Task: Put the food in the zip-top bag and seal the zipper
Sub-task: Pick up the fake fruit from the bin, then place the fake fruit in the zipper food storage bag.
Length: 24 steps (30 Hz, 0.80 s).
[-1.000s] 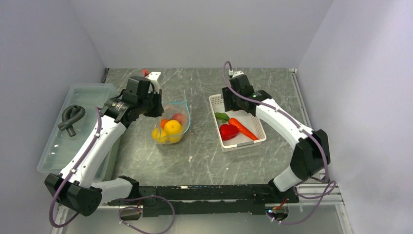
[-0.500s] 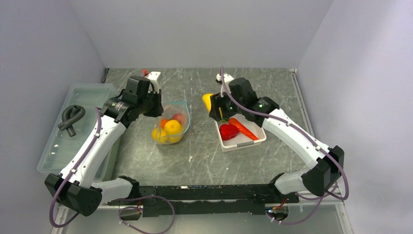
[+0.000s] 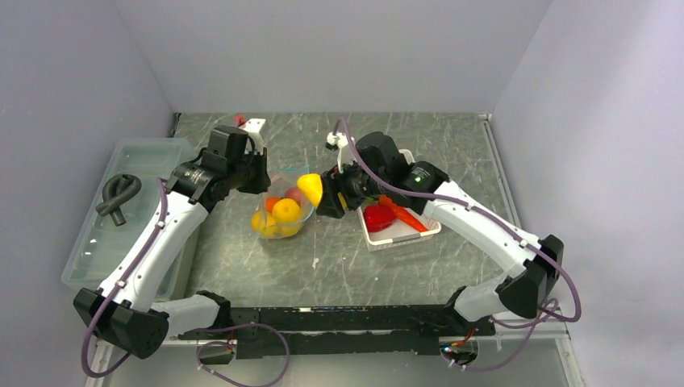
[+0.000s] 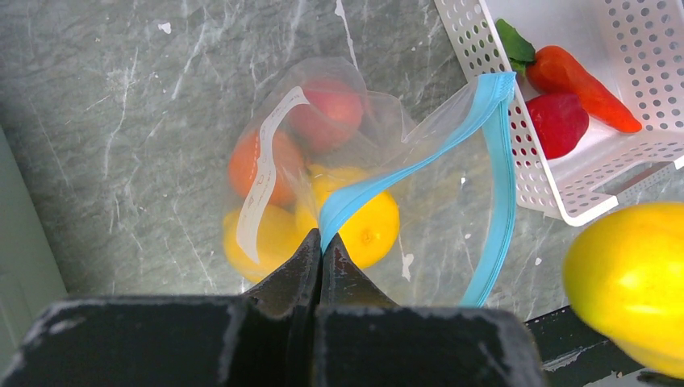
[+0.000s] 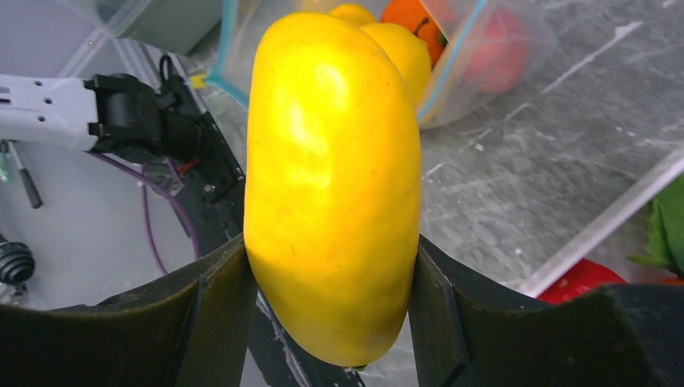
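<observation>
Top external view: right tool [image 3: 320,195] grasps a yellow food piece [image 3: 310,188], its long axis along the fingers, just right of the zip-top bag [image 3: 284,175]. The left tool [image 3: 263,176], clenched on the zipper [image 4: 419,165], holds the mouth open. Judged travel: leftward, down.

White perforated basket [image 3: 407,235] right of centre; translucent bin [image 3: 97,250] far left, black hose [image 3: 118,196] atop

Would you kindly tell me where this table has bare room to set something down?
Bare table lies between the zip-top bag, the white basket and the arm bases, and along the back wall. Crowded: between bag and basket, where the right gripper holds a yellow fruit. The lidded bin fills the left edge.
</observation>
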Each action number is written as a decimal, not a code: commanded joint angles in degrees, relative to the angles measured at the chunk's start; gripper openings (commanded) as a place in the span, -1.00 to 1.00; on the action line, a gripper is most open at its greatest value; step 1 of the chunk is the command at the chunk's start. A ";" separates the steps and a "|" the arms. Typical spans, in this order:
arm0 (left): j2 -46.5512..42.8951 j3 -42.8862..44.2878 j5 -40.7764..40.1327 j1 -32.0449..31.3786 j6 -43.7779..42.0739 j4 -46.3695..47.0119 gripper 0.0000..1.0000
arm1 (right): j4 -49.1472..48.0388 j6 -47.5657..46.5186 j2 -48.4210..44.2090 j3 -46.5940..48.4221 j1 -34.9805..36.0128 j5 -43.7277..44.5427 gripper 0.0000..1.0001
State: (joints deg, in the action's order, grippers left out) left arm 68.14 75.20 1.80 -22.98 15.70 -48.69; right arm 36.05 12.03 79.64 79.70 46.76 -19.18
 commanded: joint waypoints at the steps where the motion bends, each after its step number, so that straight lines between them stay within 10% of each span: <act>1: -1.91 -0.09 1.28 0.27 -0.56 2.32 -1.00 | 0.16 3.19 3.39 5.70 1.07 -2.11 -0.48; 24: -2.87 0.06 4.13 0.31 -0.37 2.74 -1.00 | 9.31 11.70 22.71 22.74 4.68 0.57 -0.44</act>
State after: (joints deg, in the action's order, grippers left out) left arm 66.83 75.20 3.42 -22.94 15.70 -48.69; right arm 47.13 19.64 101.82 99.61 51.42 -20.27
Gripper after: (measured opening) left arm 0.014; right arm 0.632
